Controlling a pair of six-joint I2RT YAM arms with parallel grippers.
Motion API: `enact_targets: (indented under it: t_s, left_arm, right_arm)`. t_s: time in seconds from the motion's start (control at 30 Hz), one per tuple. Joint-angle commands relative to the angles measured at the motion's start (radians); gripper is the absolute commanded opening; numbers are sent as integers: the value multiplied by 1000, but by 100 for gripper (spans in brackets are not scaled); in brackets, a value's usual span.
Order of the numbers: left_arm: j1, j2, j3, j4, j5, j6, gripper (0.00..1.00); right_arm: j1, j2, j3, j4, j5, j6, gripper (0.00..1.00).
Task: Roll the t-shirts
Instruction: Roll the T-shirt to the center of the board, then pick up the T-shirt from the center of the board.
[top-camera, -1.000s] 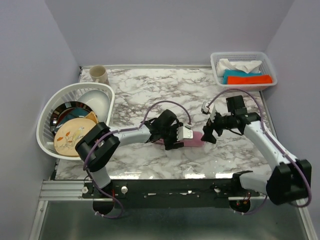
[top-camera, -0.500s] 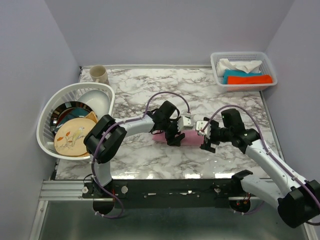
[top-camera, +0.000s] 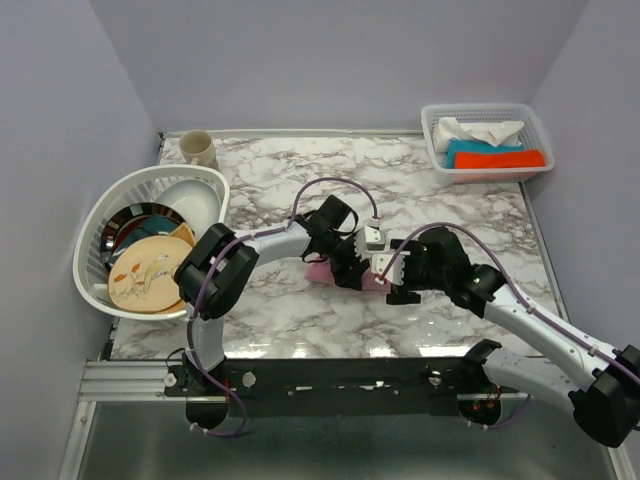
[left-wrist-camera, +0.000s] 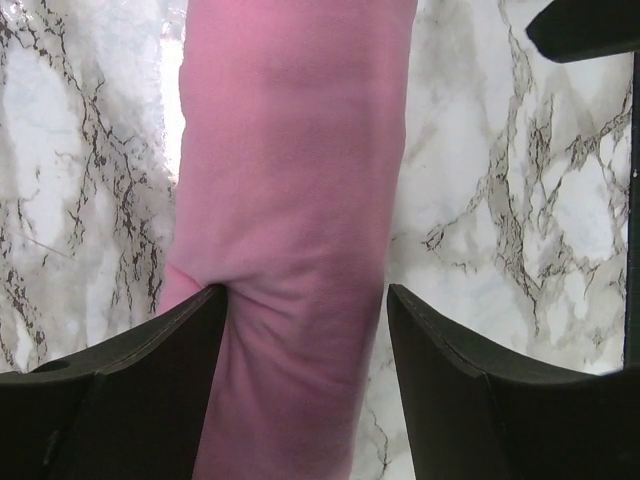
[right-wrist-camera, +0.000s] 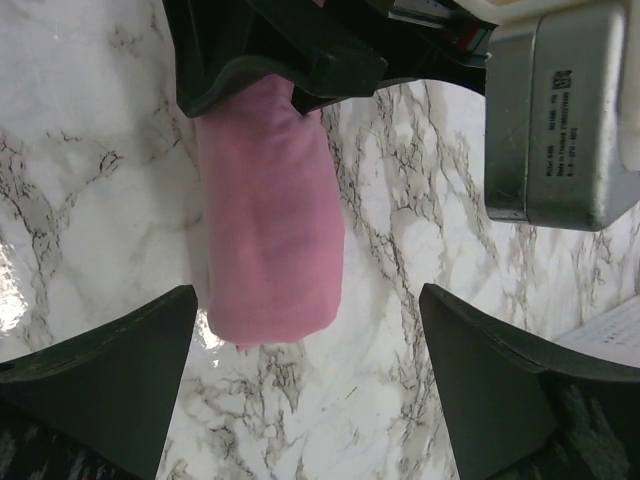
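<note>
Pink t-shirt (right-wrist-camera: 270, 220) already tight roll on worktop (top-camera: 300, 180), right of dish basket (top-camera: 95, 215). Left gripper (left-wrist-camera: 305, 300) pinches roll's sides. Right gripper (right-wrist-camera: 307, 295) spread wide, straddling roll end, not touching. Probably remaining: release, tidy.

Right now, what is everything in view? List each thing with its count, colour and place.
pink t-shirt: one, pink, rolled up, table centre
mug: one, beige, far left corner
dish rack: one, white, left edge
floral plate: one, cream, in the dish rack
dark plate: one, dark, in the dish rack
bowl: one, white, in the dish rack
basket: one, white, far right corner
folded cloths: three, white, teal, orange, in the basket
table: one, white-grey marble
left end effector: one, black, gripping the roll
right end effector: one, black, open around the roll's end
</note>
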Motion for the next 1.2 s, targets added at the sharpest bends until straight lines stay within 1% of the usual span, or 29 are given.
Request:
enact_targets:
  t_s: [0.0, 0.07, 0.2, 0.27, 0.37, 0.5, 0.53, 0.6, 0.7, 0.87, 1.0, 1.17]
  left_arm:
    - [-4, 88, -8, -155, 30, -21, 74]
    - [4, 98, 4, -176, 41, -18, 74]
    - [18, 125, 33, -200, 61, -12, 74]
    - [28, 131, 43, -200, 72, -16, 74]
    - [36, 139, 56, -209, 83, -22, 74]
    - [64, 173, 78, -235, 130, -41, 74]
    - [68, 176, 81, -238, 132, -42, 74]
    - [70, 176, 78, -233, 133, -41, 74]
    - [78, 187, 89, -239, 146, -52, 74]
    - [84, 213, 112, -239, 165, -71, 73]
    - [90, 236, 132, -244, 193, -91, 73]
    - [105, 263, 155, -253, 231, -117, 73]
  right_arm:
    - [15, 6, 43, -99, -45, 54, 100]
    - [26, 12, 48, -127, -58, -1, 100]
    - [26, -5, 7, -92, -94, -31, 100]
    - [26, -16, -42, -40, -102, -8, 100]
    - [28, -4, -64, -34, -147, -7, 100]
    - [26, 85, -61, 12, -128, 15, 100]
    - [28, 128, -50, 17, -121, 20, 100]
    - [28, 144, -45, 75, -116, 24, 100]
    - [31, 165, -50, 138, -133, -19, 100]
    - [37, 225, -16, 166, -111, -61, 100]
    - [41, 251, -26, 195, -130, -100, 100]
    - [71, 335, -29, 253, -110, -98, 100]
